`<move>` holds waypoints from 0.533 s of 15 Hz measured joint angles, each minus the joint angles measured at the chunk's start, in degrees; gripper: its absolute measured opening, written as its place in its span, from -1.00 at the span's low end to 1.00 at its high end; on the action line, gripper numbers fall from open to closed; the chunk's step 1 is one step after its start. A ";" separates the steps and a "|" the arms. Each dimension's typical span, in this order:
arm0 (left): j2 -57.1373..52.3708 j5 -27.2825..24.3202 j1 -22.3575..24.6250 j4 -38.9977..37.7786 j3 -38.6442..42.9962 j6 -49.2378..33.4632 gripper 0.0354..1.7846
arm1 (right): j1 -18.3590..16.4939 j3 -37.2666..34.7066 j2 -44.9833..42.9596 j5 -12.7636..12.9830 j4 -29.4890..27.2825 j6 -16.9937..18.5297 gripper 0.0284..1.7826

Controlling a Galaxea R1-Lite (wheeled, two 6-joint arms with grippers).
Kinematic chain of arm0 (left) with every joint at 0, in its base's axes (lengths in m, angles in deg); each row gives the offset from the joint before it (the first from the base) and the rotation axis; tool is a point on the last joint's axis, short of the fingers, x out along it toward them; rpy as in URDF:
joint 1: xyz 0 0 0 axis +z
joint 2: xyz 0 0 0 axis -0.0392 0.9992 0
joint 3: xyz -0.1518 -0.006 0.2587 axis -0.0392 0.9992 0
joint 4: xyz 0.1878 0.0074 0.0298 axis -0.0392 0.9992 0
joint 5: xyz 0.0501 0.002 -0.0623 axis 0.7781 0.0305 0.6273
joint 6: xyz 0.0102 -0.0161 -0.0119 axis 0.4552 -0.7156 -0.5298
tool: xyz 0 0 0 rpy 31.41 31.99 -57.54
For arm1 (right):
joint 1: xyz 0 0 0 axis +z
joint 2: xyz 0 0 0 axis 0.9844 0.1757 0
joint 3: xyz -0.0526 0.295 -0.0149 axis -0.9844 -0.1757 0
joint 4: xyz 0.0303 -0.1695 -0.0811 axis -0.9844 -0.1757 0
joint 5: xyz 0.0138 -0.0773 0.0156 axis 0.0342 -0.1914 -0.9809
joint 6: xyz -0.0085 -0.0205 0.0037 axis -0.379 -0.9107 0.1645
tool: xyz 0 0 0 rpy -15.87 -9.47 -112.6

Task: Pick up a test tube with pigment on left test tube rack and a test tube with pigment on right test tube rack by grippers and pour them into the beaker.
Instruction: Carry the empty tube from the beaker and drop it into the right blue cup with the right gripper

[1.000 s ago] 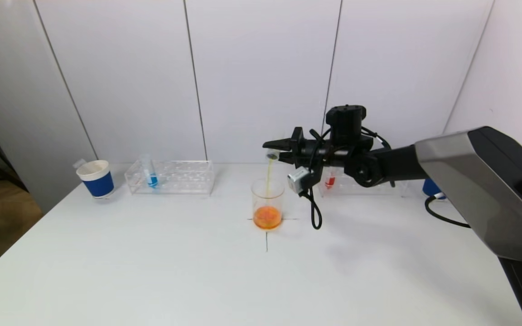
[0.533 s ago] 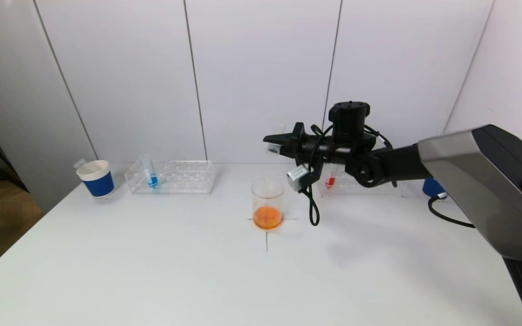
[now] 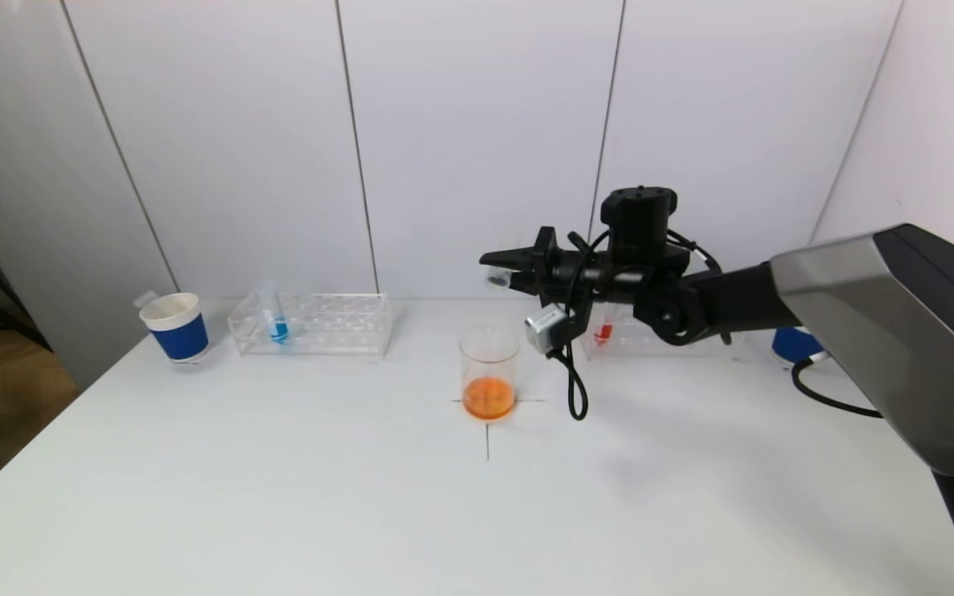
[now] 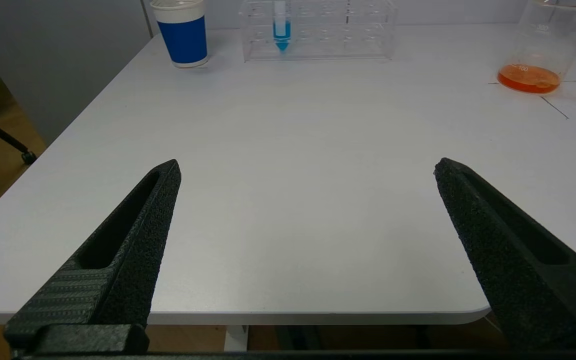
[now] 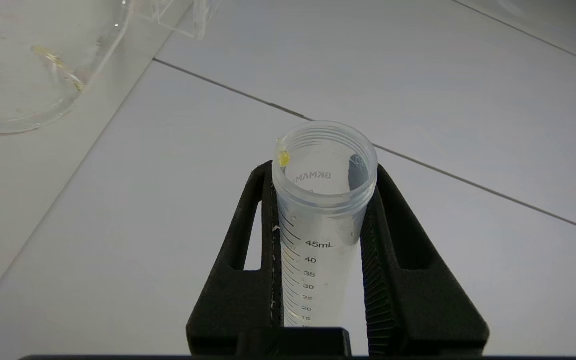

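A: How is the right gripper (image 3: pixel 500 266) being used?

B: An emptied graduated test tube (image 5: pixel 320 210) is pinched between its jaws and held roughly level, above the beaker (image 3: pixel 489 372) and slightly to its right. Only a yellow drop is seen at the tube's rim, so the pour is judged complete; the high, level hold is probably meant to keep drips off the table (image 3: pixel 278 497).

A: And the left gripper (image 4: pixel 308 220)?

B: It is parked well above the near edge of the table, jaws spread wide with nothing between them.

A: Where are the task's things?

B: The beaker is set at the centre on a marked cross and orange liquid is held in it. One tube of blue pigment (image 3: pixel 276 319) is stood upright in the left rack (image 3: pixel 311 324), presumably the next one to be taken. One tube of red pigment (image 3: pixel 603 331) is seen in the right rack (image 3: pixel 651 343), partly hidden by the arm.

A: Counts?

B: Two racks, three tubes, one beaker, and two blue paper cups: one at the far left (image 3: pixel 175 326), one at the far right (image 3: pixel 790 343), mostly hidden.
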State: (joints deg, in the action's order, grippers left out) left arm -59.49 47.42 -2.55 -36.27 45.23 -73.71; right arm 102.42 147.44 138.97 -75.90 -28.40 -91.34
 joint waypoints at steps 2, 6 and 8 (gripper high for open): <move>0.00 0.00 0.00 0.00 0.00 0.00 0.99 | 0.04 -0.66 -1.21 -0.01 0.46 3.85 -0.46; 0.00 -0.05 0.04 0.00 0.00 0.00 0.99 | 0.78 -1.49 -3.11 0.38 4.05 18.10 -0.46; 0.00 0.00 0.04 0.00 0.00 0.00 0.99 | 1.07 -1.56 -3.69 2.39 8.18 26.87 -0.46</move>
State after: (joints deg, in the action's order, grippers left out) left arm -59.49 47.42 -2.51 -36.27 45.23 -73.71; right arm 103.49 145.88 135.28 -73.51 -20.22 -64.48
